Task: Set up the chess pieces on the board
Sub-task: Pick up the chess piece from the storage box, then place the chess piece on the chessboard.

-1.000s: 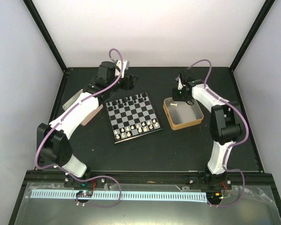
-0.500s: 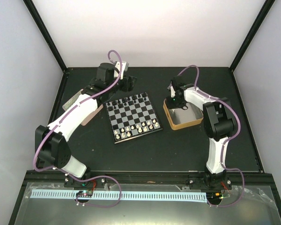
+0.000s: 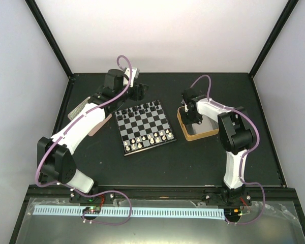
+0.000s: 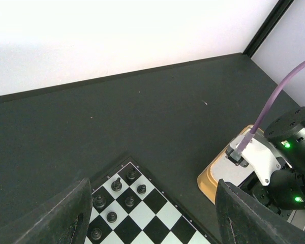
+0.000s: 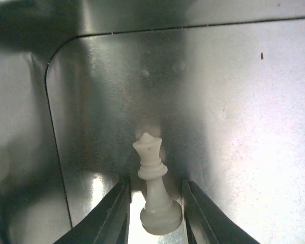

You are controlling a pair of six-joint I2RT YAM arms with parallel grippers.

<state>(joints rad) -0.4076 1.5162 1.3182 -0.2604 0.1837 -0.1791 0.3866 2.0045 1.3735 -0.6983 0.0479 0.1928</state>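
The board [image 3: 142, 124] lies at mid-table with black chess pieces [image 3: 142, 108] along its far rows and white ones [image 3: 150, 138] along its near rows. My right gripper [image 3: 189, 113] is down inside the gold-rimmed tin [image 3: 206, 133]. In the right wrist view a white queen [image 5: 153, 188] lies on the tin's metal floor [image 5: 244, 127] between my fingers [image 5: 155, 195]. The right finger is at its base and a thin gap shows on the left. My left gripper [image 4: 152, 184] hangs open and empty above the board's far corner [image 4: 152, 216], over the black pieces [image 4: 117, 184].
A pale flat tin [image 3: 80, 108] lies partly under the left arm at the table's left. The gold tin's rim [image 4: 206, 180] and the right arm [image 4: 284, 162] show at the right of the left wrist view. Black frame posts edge the table.
My right gripper has moved left and down into the tin's left corner and its jaws have narrowed around the white queen. The left arm has barely moved.
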